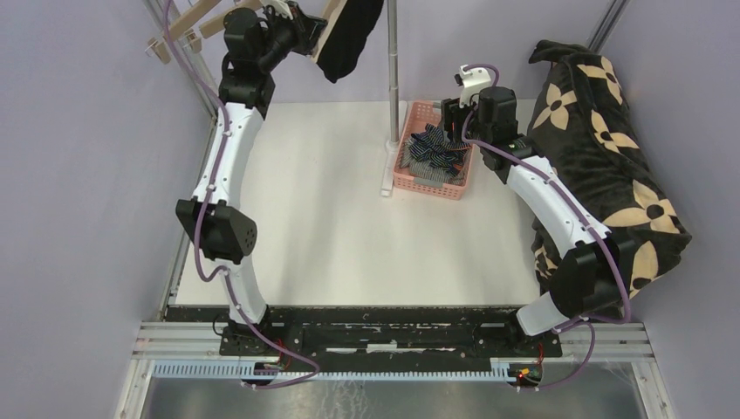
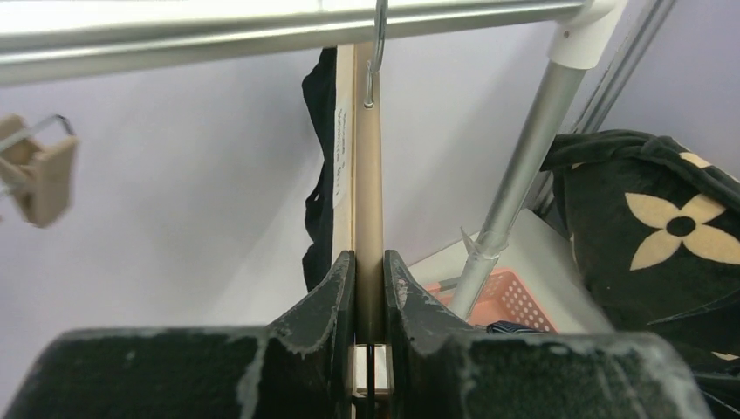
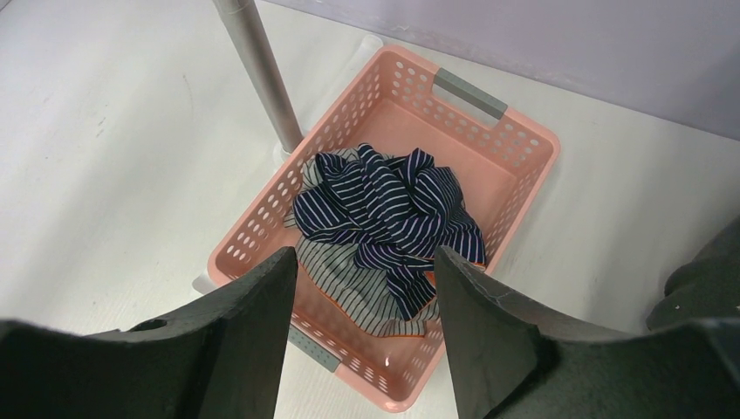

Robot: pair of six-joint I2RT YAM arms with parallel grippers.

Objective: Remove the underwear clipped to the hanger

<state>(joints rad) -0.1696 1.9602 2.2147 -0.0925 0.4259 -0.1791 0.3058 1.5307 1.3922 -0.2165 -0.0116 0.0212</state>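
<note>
The plain black underwear point(image 1: 351, 35) hangs clipped to a wooden hanger point(image 1: 332, 19) on the rail at the back. In the left wrist view it point(image 2: 318, 183) hangs behind the hanger's wooden bar point(image 2: 367, 175). My left gripper point(image 2: 369, 260), also in the top view point(image 1: 312, 28), is shut on that wooden bar. The navy striped underwear point(image 3: 390, 209) and the grey-white underwear point(image 3: 349, 284) lie in the pink basket point(image 3: 489, 118). My right gripper point(image 3: 365, 266) is open and empty above the basket, also seen from the top point(image 1: 452, 129).
The metal stand pole point(image 1: 393, 70) rises just left of the basket point(image 1: 407, 179). The top rail point(image 2: 262, 30) carries the hanger hook point(image 2: 378, 48). More wooden clip hangers point(image 1: 188, 22) hang at the far left. The flower-print blanket point(image 1: 602, 166) lies on the right.
</note>
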